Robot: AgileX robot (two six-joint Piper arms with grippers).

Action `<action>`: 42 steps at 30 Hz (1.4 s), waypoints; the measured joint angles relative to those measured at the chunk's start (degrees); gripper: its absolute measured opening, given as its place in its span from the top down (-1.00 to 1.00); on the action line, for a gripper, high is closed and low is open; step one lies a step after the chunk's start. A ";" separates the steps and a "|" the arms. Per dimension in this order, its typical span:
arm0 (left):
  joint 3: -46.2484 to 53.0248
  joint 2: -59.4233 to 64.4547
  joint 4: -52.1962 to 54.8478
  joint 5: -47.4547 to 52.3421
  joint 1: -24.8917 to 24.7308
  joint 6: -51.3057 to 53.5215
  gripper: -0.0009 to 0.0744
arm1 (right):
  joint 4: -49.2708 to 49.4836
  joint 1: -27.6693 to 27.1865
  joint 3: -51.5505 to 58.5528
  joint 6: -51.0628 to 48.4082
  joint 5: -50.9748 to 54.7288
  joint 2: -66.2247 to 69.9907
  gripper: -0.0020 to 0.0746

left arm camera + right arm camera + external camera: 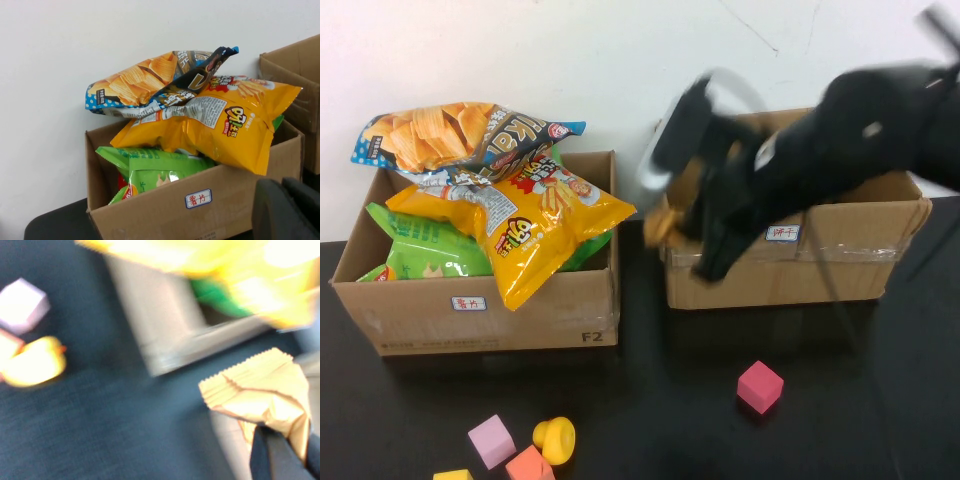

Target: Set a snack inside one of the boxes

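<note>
My right gripper (692, 232) hangs blurred over the left end of the taller taped box (840, 260), shut on the snack (665, 225). Only the snack's gold crimped end (260, 390) shows past the dark fingers (272, 455). The lower, wider box (520, 310) stands on the left, piled with a blue chip bag (460, 140), a yellow fries bag (540, 235) and a green bag (430, 250). My left gripper (285, 210) hangs high in front of that box (150, 215), fingers together and holding nothing; the high view does not show it.
Small toys lie on the black table near its front edge: a pink cube (760, 386), a lilac cube (490, 440), a yellow piece (554, 438) and an orange block (528, 465). A white wall stands right behind both boxes.
</note>
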 joint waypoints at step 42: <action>0.00 0.00 -2.27 0.00 0.00 0.00 0.98 | -7.43 -12.83 6.97 4.65 -9.61 -24.23 0.93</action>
